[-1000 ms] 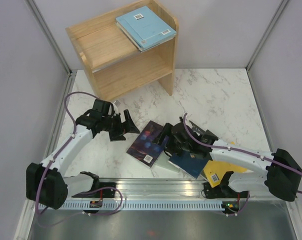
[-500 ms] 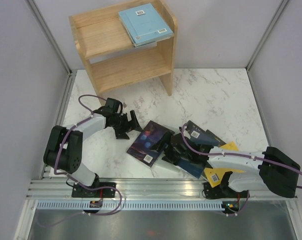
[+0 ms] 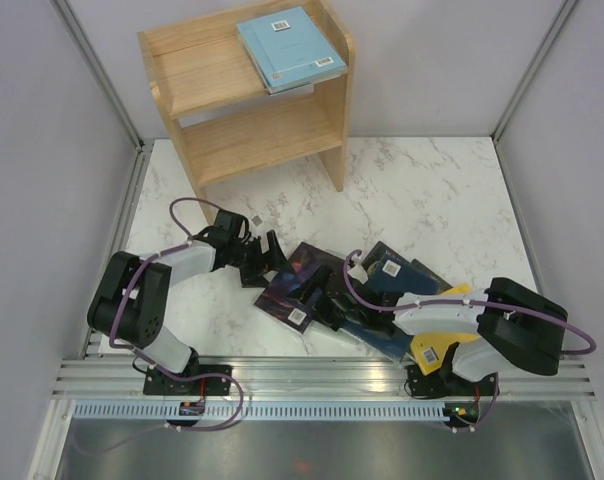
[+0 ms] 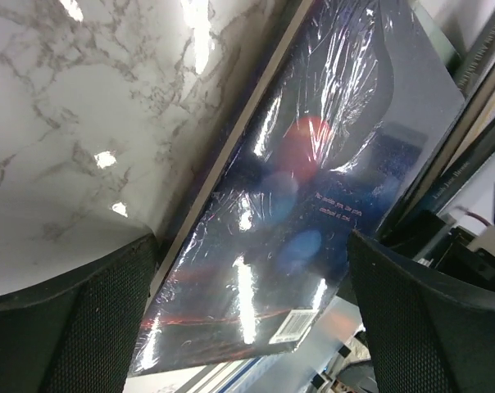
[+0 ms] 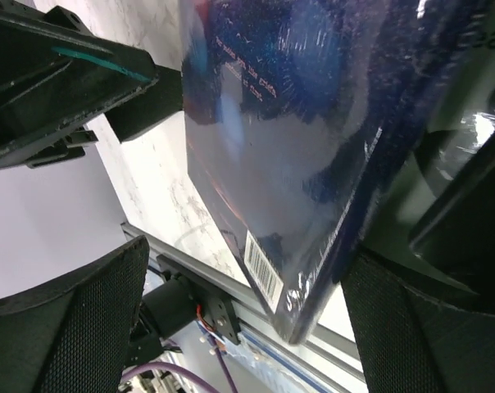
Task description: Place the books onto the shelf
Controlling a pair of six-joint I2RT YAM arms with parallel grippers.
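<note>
books: teal book (image 3: 287, 45) lies on shelf (image 3: 207, 90) top; dark purple book (image 3: 300, 285) flat on bench (image 3: 432, 190), navy book (image 3: 407, 275) and yellow book (image 3: 432, 345) piled just right of it. left jaws and right jaws both spread wide, flanking the purple one, gripping nothing.

Marble table (image 3: 432, 190); grey walls (image 3: 42, 150); alu rail (image 3: 312, 372)
</note>
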